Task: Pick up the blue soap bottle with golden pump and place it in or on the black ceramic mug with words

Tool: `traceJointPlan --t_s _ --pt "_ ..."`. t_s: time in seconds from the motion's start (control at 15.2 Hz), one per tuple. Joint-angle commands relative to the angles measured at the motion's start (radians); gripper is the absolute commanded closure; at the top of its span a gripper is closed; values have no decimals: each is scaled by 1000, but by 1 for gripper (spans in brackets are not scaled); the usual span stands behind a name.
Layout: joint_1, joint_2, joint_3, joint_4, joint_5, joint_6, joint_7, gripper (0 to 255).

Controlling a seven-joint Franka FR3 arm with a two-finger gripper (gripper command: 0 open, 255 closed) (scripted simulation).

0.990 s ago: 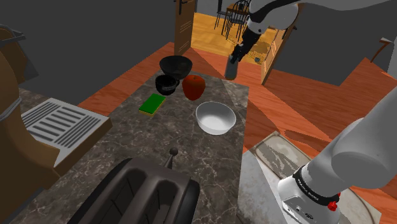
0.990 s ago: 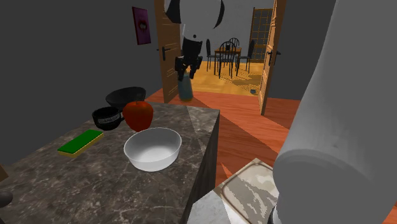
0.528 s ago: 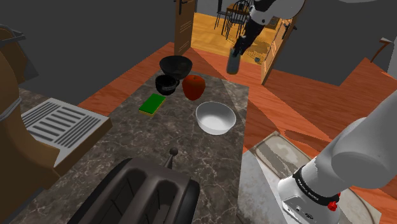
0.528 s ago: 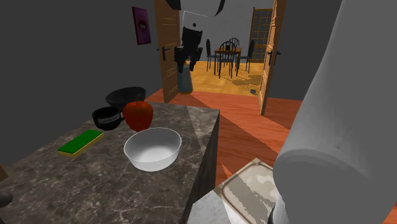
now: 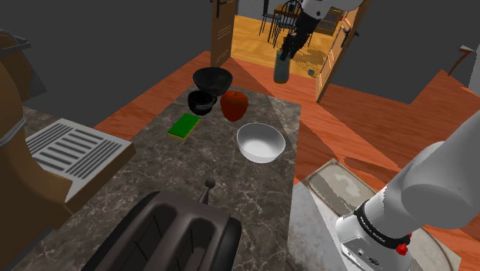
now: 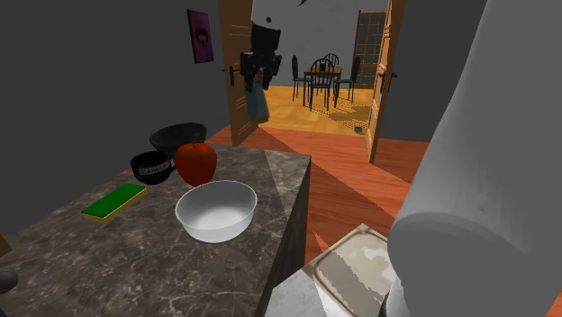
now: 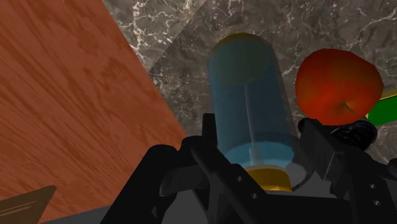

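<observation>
Surface: a dark marbled desk [image 5: 231, 173] fills the middle of the shoulder view.
Room: reddish wood floor [image 5: 369, 131]; at the top, open wooden doors [image 6: 236, 90] lead to chairs [image 6: 322, 79].
Around: the black mug [image 5: 201, 101] sits upper centre, with a black bowl [image 5: 212, 78] just behind it. A red apple [image 5: 234, 105] stands just beside it, on the bottle's side.
Nearer: green sponge [image 5: 184, 125], white bowl [image 5: 260, 142], and a toaster [image 5: 169, 235] at the bottom.
Bottle: the blue bottle [image 5: 282, 69] hangs in the air at top centre, by the desk's far end, well apart from the mug.
Axis: near upright, gold pump end up, base down.
Gripper: the gripper [image 7: 257, 156] is clenched on the bottle's pump end.
</observation>
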Motion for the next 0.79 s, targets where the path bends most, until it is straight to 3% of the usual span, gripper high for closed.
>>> traceJointPlan --t_s 0.0,0.73 --pt "19 7 20 17 -6 -5 43 255" --pt "136 140 126 199 -31 -27 286 255"
